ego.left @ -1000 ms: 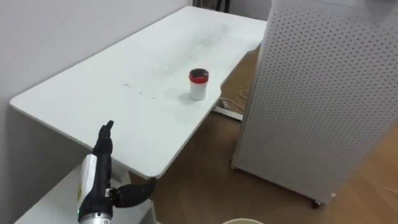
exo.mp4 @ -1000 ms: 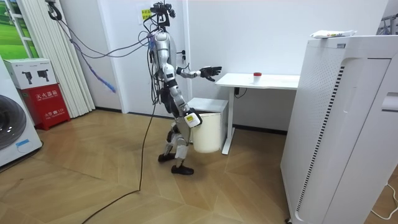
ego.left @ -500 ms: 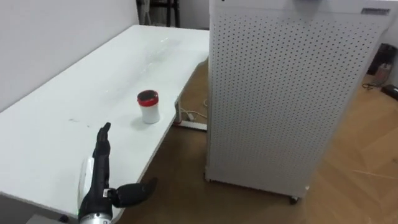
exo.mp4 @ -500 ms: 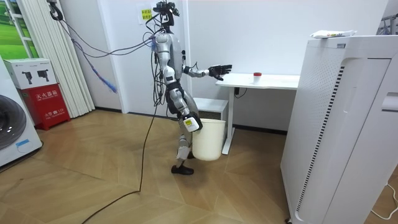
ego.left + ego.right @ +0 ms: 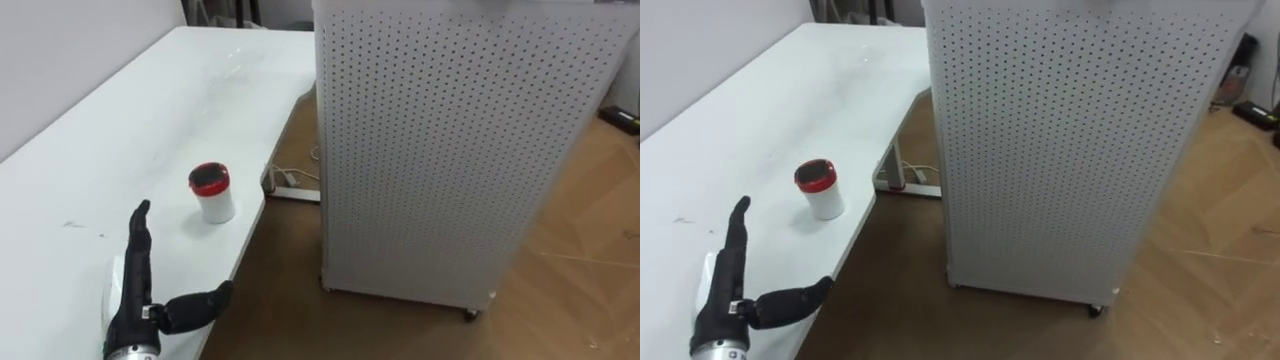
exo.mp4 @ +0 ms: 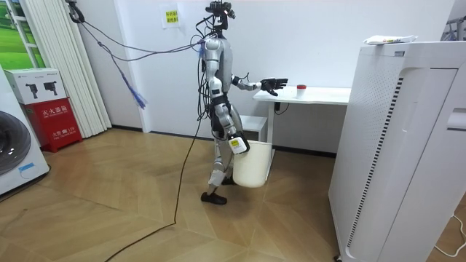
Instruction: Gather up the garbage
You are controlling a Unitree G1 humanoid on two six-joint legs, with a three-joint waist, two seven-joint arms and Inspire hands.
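Note:
A small white cup with a red lid (image 5: 211, 192) stands upright near the front edge of the white table (image 5: 120, 130). My left hand (image 5: 135, 290) is held out over the table, open, fingers straight and thumb spread, a short way short of the cup and apart from it. In the room view I stand at the table's end with the left hand (image 6: 273, 84) reaching towards the cup (image 6: 301, 88). My right hand (image 6: 237, 144) hangs low at my side, and a white bin (image 6: 251, 164) hangs from it off the floor.
A tall white perforated cabinet (image 5: 450, 150) on castors stands close to the table's right, leaving a narrow strip of wooden floor between. The table's white foot rests on the floor. A red box (image 6: 54, 120) stands far off by the curtains.
I have walked closer to the table, carrying the bin along. The cup now sits nearer to my outstretched left hand, and the view has shifted right along the table.

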